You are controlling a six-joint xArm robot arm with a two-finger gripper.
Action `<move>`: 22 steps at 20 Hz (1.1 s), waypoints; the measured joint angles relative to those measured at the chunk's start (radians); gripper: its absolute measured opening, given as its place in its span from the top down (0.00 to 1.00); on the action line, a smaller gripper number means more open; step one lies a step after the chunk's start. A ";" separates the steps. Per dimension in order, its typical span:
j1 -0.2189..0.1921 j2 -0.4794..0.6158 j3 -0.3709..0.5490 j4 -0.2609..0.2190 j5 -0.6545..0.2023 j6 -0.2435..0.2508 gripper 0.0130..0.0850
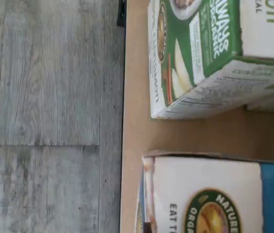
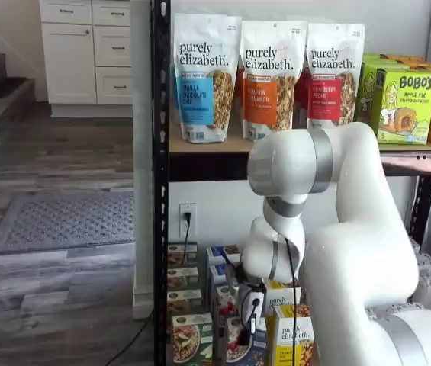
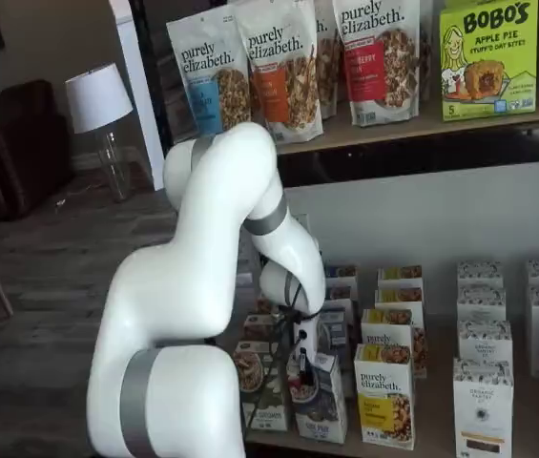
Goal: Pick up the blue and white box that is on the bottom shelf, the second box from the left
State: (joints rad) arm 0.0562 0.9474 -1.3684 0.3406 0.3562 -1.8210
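The blue and white box stands at the front of the bottom shelf in both shelf views, white on top and dark blue below. The wrist view shows its white top and blue side on the tan shelf board. My gripper hangs right over this box, its black fingers down at the box's top. No gap between the fingers shows, and I cannot tell whether they touch the box.
A green-and-white carton stands to one side of the box and a yellow "purely elizabeth" carton to the other. Rows of cartons stand behind. Granola bags fill the upper level. A black rack post stands near.
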 joint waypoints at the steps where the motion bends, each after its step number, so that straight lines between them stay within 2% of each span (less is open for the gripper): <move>1: 0.000 -0.002 0.004 -0.013 -0.003 0.012 0.56; 5: -0.001 -0.011 0.011 -0.032 0.010 0.029 0.56; 7: -0.001 -0.020 0.020 -0.056 0.016 0.051 0.56; 16: 0.009 -0.112 0.130 -0.137 -0.002 0.133 0.56; 18: 0.014 -0.143 0.162 -0.131 0.008 0.132 0.56; 21: 0.021 -0.199 0.213 -0.088 0.043 0.101 0.56; 22: 0.025 -0.225 0.243 -0.091 0.042 0.107 0.56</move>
State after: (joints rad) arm 0.0814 0.7225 -1.1258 0.2499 0.3980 -1.7138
